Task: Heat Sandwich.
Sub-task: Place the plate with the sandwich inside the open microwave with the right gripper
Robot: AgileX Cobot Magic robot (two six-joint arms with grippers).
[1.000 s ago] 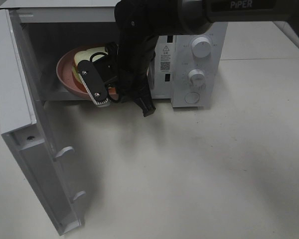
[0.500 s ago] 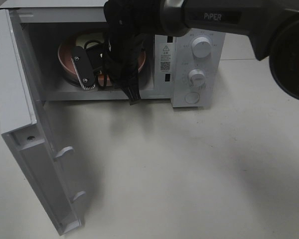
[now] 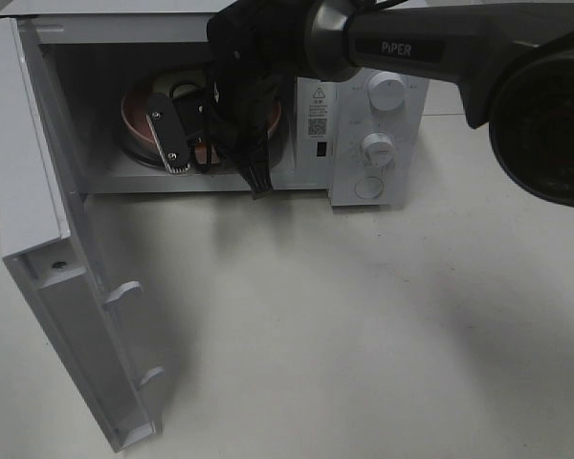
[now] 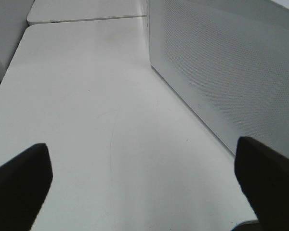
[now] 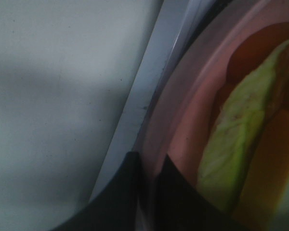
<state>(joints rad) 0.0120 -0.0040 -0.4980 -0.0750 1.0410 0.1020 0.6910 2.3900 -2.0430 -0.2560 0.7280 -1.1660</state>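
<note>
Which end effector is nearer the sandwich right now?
Right. The right end effector grips the pink plate's rim, just beside the sandwich inside the microwave; the left end effector hangs open over the table by a perforated white panel.

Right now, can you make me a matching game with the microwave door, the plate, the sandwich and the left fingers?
Things:
1. microwave door
2. plate
3. sandwich
4. left fingers

States:
A. spread wide apart
B. lying on something pink
C. swung open
D. pinched at the rim by the right fingers

Pairs: 1-C, 2-D, 3-B, 4-A.
</note>
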